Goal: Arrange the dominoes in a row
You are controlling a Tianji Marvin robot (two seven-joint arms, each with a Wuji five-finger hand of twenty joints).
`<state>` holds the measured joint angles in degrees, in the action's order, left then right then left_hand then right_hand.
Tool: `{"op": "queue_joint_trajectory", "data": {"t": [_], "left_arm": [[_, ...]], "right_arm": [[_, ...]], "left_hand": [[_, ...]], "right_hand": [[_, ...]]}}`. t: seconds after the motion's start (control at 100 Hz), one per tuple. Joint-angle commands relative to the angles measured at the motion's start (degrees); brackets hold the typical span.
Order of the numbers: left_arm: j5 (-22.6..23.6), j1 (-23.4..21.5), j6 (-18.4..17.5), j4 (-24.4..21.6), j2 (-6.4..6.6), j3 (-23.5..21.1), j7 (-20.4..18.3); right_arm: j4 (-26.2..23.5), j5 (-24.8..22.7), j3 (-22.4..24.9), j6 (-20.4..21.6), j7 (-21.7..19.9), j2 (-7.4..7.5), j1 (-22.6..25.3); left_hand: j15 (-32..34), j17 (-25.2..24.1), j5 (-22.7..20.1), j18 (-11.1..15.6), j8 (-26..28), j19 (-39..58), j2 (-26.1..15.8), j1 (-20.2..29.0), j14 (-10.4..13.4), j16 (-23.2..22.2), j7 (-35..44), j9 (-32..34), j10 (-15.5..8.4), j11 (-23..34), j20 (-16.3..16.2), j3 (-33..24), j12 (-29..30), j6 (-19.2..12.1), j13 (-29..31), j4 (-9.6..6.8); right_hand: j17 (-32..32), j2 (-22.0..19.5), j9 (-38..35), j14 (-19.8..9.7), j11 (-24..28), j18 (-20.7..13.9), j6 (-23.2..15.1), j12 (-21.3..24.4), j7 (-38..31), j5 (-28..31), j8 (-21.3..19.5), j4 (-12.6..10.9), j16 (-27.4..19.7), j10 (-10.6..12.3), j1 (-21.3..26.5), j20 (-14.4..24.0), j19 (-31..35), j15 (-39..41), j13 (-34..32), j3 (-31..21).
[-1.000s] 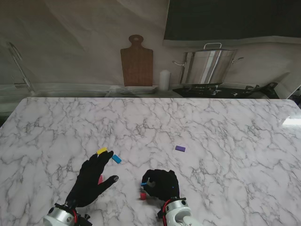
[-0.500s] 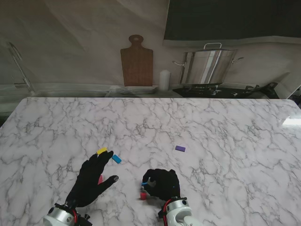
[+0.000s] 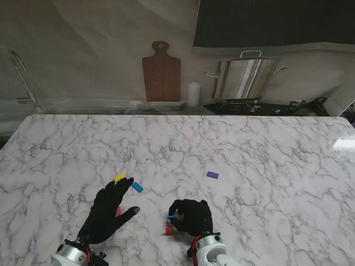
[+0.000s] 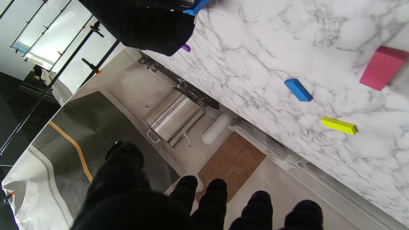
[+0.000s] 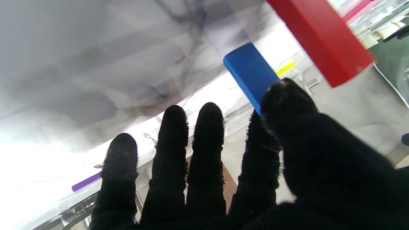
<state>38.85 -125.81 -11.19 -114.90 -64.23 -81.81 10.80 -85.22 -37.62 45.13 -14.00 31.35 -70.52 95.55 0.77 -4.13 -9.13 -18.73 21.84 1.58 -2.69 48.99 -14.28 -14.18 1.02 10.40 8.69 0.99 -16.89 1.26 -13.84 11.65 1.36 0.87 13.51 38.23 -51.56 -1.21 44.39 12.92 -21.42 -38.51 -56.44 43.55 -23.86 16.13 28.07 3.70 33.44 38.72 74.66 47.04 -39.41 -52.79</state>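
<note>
- My right hand (image 3: 191,216) pinches a blue domino (image 5: 250,75); red domino (image 3: 168,230) just beside it.
- My left hand (image 3: 108,212) is spread, holding nothing, over a pink domino (image 4: 381,68).

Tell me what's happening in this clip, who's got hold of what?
A two-handed robot is sorting coloured dominoes on a marble table. The right hand pinches a blue domino between thumb and forefinger, with a red domino on the table just beside it. The left hand is spread open over a pink domino, holding nothing. A yellow domino, a second blue domino and a purple domino lie scattered; no row has formed yet.
</note>
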Motion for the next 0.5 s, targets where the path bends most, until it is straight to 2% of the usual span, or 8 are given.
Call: {"op": "queue_joint_trajectory", "data": {"t": [0.0,0.49], "left_arm": [[-0.1,-0.3,0.1,0.0,-0.11,0.2,-0.7],[0.0,-0.3,-0.1,0.0,-0.12,0.0,-0.6]], "right_arm": [[0.2,0.0,-0.1,-0.5,-0.4,0.02,0.2],[-0.6,-0.4,0.0,-0.9,-1.5,0.38,0.4]], "left_hand": [[-0.2,-0.6,1.6,1.0,0.7,0.2,0.8,0.9,0.0,0.0,0.6,-2.0,-0.9,-0.5,-0.7,-0.1,-0.5,0.2,-0.7,-0.64],[-0.2,-0.6,1.6,1.0,0.8,0.2,0.8,0.8,0.1,0.0,0.6,-2.0,-0.9,-0.5,-0.8,-0.1,-0.5,0.2,-0.7,-0.63]], "right_hand": [[-0.8,-1.5,1.4,-0.5,1.5,-1.3,-4.8,-0.5,-3.0,3.5,-3.5,-1.5,0.5,0.3,2.1,1.2,1.4,1.0,1.6,-1.2],[-1.2,0.1,2.8,-0.6,1.0,-1.3,-3.5,-0.4,0.6,-1.1,-0.5,-1.6,0.5,0.4,1.6,1.3,1.1,0.7,2.5,-1.7]]}}
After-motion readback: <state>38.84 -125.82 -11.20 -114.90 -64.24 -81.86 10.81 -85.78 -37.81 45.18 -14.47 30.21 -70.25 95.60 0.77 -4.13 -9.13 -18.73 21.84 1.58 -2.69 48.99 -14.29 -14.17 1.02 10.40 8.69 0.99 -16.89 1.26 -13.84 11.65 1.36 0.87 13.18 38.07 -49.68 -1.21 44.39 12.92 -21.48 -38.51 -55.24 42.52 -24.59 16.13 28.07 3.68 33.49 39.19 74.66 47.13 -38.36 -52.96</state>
